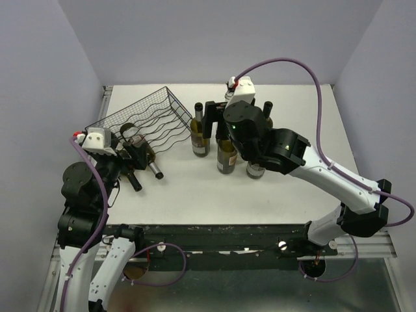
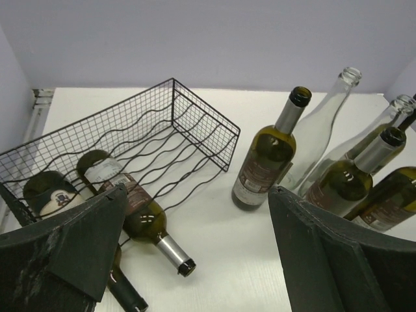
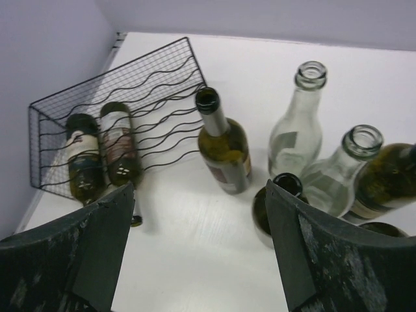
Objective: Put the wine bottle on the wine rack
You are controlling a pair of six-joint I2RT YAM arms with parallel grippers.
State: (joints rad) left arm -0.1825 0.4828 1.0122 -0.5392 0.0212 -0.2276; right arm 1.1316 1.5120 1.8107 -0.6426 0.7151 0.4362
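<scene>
One white worktop (image 1: 195, 195), its left rear taken by the black wine rack (image 1: 162, 123), already cradling a red-labelled bottle (image 2: 130, 201) beside a pale-labelled bottle (image 2: 51, 195), both on their sides. Several more upright bottles (image 1: 200, 136) just right of the rack, none gripped, so apparently partway through with loading left. Wide and empty, the left jaws near the rack's front and the right jaws above the upright group.

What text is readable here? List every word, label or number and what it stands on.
No text is readable.
Left bottle in the rack: pale label, blurred.
Bottle beside it: dark label, blurred.
Standing green bottle: dark label, print too small.
Clear bottle: pale label, blurred.
</scene>
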